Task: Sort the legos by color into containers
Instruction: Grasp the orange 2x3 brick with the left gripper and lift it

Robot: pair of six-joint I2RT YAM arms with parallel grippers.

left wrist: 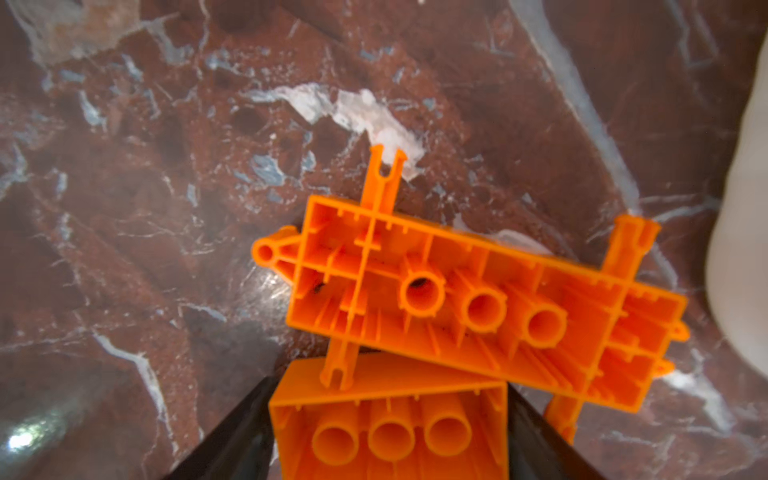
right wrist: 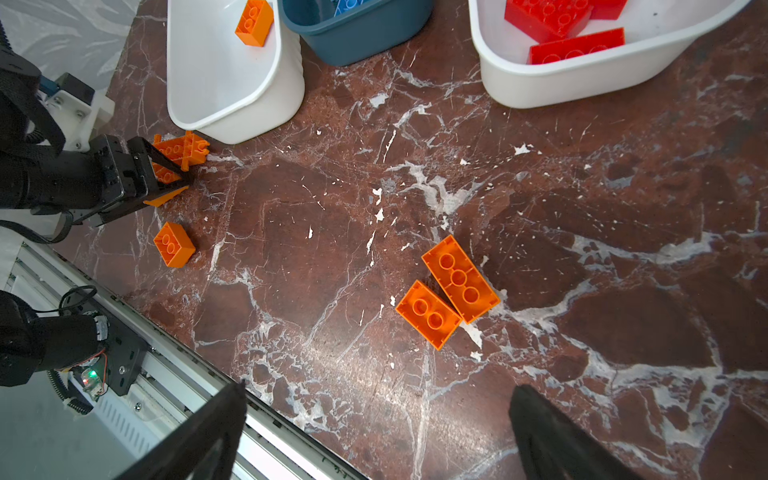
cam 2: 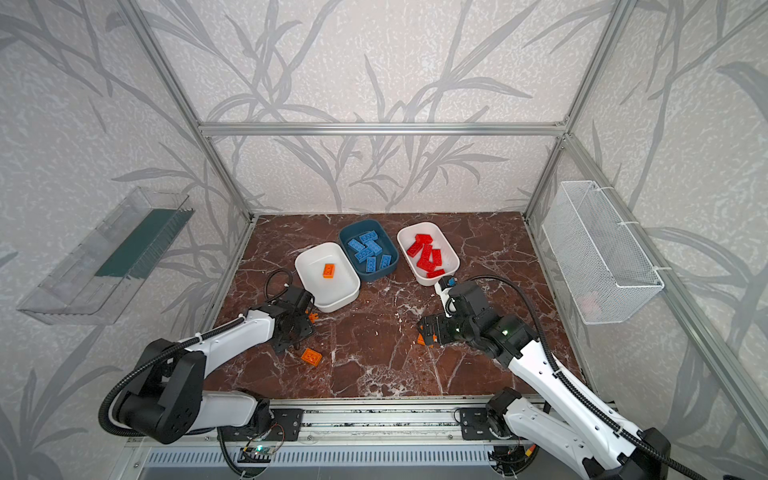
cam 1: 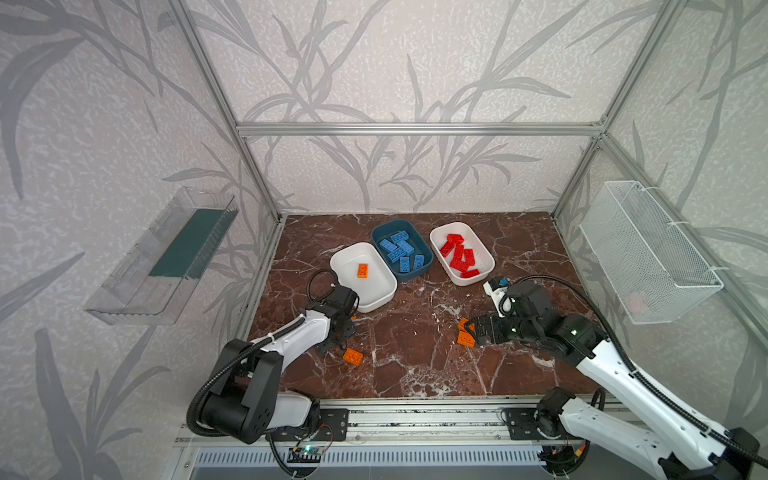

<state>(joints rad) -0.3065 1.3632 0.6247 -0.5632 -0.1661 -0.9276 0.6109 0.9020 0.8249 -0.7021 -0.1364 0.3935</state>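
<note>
Closing on orange brick (left wrist: 390, 436), L tool (left wrist: 388, 386), nr tub (cam 1: 374, 304)

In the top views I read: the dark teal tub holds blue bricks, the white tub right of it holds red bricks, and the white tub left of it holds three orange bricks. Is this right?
Not fully. The left white tub holds only one orange brick, as both top views show. The dark teal tub does hold blue bricks, the right white tub red bricks.

No text, labels or numbers can be read — none anywhere.
</note>
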